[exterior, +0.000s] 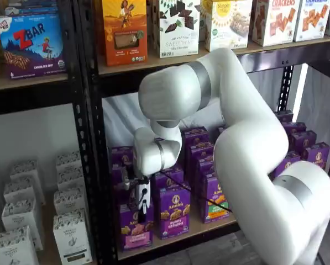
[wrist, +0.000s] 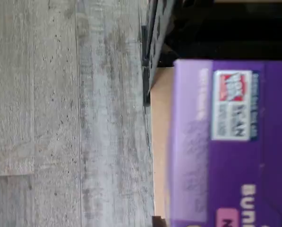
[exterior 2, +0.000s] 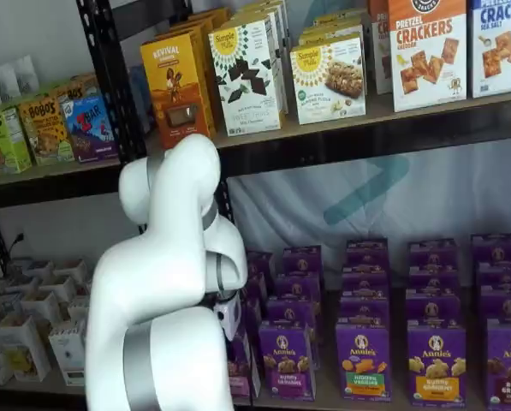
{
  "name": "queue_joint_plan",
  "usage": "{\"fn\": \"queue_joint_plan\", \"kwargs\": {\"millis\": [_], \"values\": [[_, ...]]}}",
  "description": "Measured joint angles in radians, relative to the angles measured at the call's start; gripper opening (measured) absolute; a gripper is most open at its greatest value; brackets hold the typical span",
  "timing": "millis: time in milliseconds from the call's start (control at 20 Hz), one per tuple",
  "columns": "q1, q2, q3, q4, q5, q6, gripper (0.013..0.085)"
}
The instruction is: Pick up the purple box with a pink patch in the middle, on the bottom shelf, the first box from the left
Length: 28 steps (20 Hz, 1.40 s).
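Arm [exterior: 247, 138] bulk fills a shelf view's centre, crowding the bottom shelf [exterior: 200, 228]; a careless pull could topple the neighbouring box [exterior: 173, 212]. The purple box [exterior: 135, 229] stands lower middle, the gripper [exterior: 140, 207] at its top. Whether the fingers are clamped is unclear, so lifting risks a slip.

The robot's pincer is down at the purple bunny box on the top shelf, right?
Not quite. The pincer is at the purple box, but that box stands on the bottom shelf, as a shelf view shows. The higher shelf holds orange and white cartons.
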Motion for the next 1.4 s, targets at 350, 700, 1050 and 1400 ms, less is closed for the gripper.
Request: {"fn": "queue_joint_plan", "kwargs": {"millis": [350,700,1050,1400], "values": [[-0.001,-0.003,0.001,-0.009,0.004,0.007,0.033],[-0.004,-0.02,0.024,-0.027,-0.003,0.021,0.033],[0.002,-0.082,0.102,-0.041,-0.01,0.037,0.033],[0.012,-0.202,0.242,-0.009,-0.029,0.016,0.033]]}}
